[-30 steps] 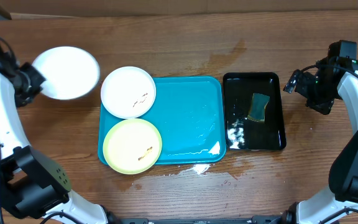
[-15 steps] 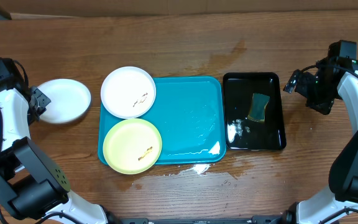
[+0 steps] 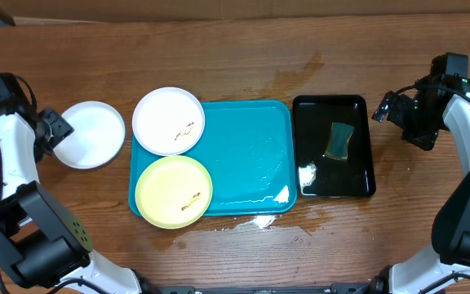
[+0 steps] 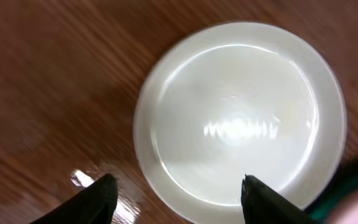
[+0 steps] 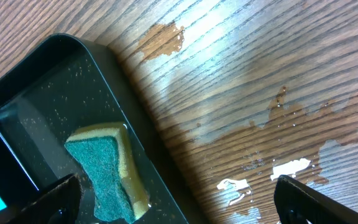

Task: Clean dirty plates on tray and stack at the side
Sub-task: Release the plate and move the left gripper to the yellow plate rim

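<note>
A clean-looking white plate (image 3: pixel 94 135) lies flat on the wood, left of the turquoise tray (image 3: pixel 251 147). My left gripper (image 3: pixel 56 129) is above its left rim. In the left wrist view this plate (image 4: pixel 241 118) fills part of the frame, and the left gripper (image 4: pixel 182 199) is open with the plate below its fingertips (image 4: pixel 98 199). A white plate (image 3: pixel 168 121) with dark smears sits on the tray's back left corner. In front of it sits a yellow-green plate (image 3: pixel 174 192), also smeared. My right gripper (image 3: pixel 384 110) hangs open and empty, right of the black tray (image 3: pixel 353 171).
A green and yellow sponge (image 3: pixel 339 140) lies in the wet black tray; the right wrist view shows the sponge (image 5: pixel 104 171) below and left of the right gripper (image 5: pixel 179 199). Water patches (image 3: pixel 255 220) mark the wood in front of the turquoise tray and behind it.
My left gripper has brought the white plate down onto the table, shifted it slightly right and opened its jaws. The right arm has not moved.
</note>
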